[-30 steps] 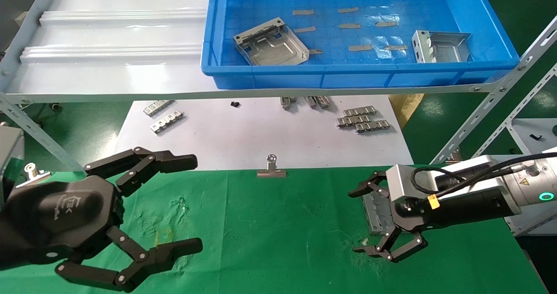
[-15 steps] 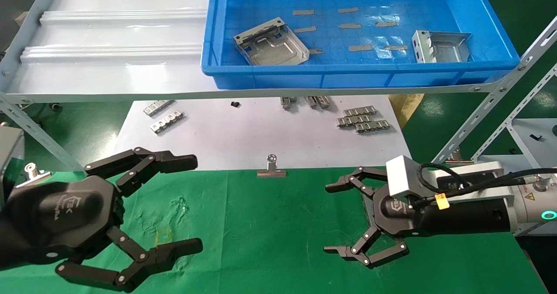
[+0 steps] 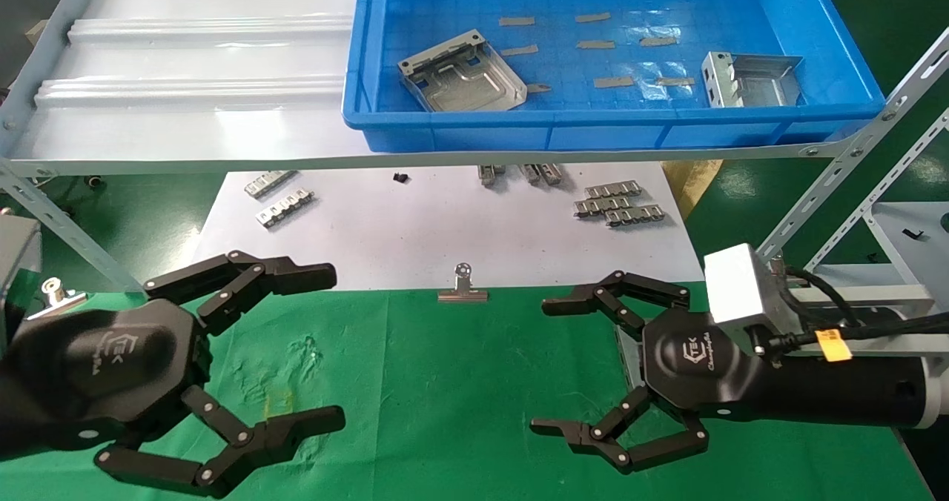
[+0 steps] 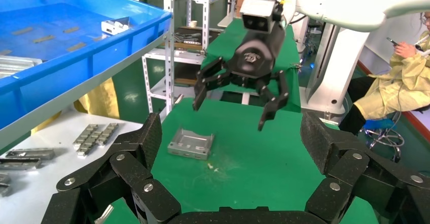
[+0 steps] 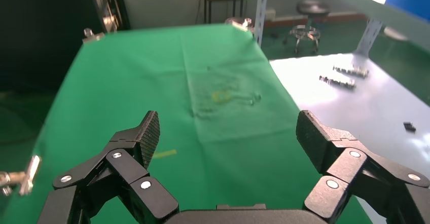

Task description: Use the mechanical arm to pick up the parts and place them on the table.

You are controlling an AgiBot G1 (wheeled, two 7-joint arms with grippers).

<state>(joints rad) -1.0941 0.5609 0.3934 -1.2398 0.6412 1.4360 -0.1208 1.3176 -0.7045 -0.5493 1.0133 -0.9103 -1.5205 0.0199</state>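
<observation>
Flat on the table [image 4: 243,158], part [image 4: 189,144], flange toward the left gripper.

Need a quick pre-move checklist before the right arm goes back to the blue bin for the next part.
1. Right gripper open and empty: ok.
2. Placed part lying flat on the green table, apart from the fingers: ok.
3. Next part in the blue bin, unobstructed: ok.
4. Second part in the bin: on its side, not ok for a flat grasp.
5. Left gripper open over the table's left side, off the path: ok.
</observation>
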